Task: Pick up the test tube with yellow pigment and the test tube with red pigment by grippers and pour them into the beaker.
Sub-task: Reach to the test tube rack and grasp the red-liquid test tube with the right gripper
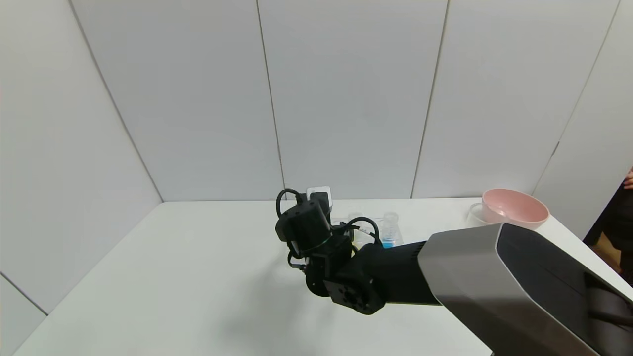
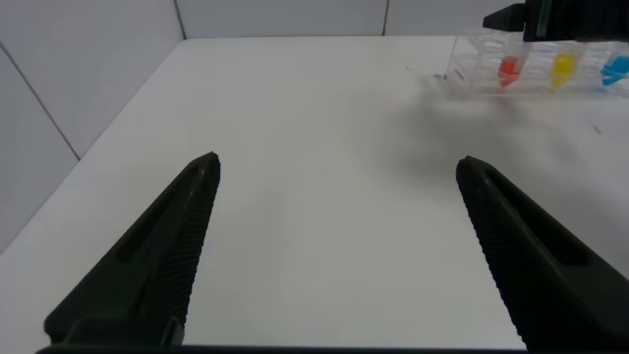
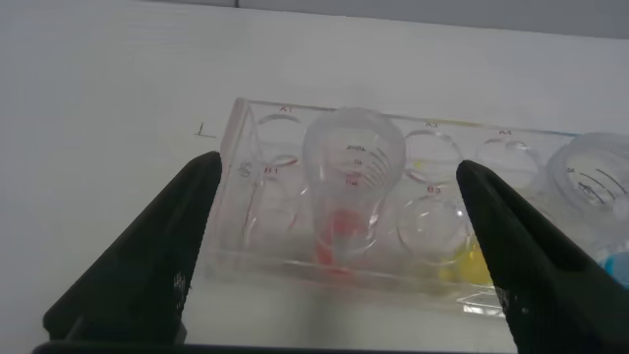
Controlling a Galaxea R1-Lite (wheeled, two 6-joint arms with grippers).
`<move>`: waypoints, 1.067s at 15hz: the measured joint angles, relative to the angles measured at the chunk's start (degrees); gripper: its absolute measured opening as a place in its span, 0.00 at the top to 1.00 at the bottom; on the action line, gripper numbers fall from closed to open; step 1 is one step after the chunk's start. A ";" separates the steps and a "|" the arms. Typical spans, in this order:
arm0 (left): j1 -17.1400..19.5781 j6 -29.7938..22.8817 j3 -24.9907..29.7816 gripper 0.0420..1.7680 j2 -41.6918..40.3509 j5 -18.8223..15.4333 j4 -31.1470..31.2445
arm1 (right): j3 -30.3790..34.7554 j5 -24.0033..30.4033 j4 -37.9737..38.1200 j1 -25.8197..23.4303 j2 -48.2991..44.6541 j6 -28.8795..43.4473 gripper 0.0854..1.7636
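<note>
The test tube with red pigment [image 3: 349, 187] stands upright in a clear rack [image 3: 246, 147], red liquid at its tip. My right gripper [image 3: 334, 172] is open, one finger on each side of this tube and neither touching it. The test tube with yellow pigment [image 3: 464, 256] stands two holes over in the same rack. From the left wrist view the red tube [image 2: 508, 71] and yellow tube [image 2: 563, 67] show far off. My left gripper [image 2: 339, 167] hangs open over bare table, holding nothing. The beaker [image 1: 475, 213] stands at the back right of the table.
A blue-tipped tube [image 1: 389, 232] stands in the rack on the right arm's side. A pink bowl [image 1: 514, 207] sits right beside the beaker. The white table [image 1: 173, 272] ends at grey wall panels behind and to the left.
</note>
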 joint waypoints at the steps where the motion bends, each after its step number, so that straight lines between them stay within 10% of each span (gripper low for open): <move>1: 0.00 0.00 0.00 0.03 0.00 0.00 0.00 | -0.35 0.00 0.02 -0.06 0.22 -0.02 0.03; 7: 0.00 0.02 0.00 0.03 0.00 0.00 0.00 | -0.69 0.00 -0.69 -0.83 0.61 -1.66 0.06; 16: 0.00 0.00 0.00 0.03 0.00 0.00 0.00 | -0.39 0.21 0.02 -0.68 0.57 -1.83 0.76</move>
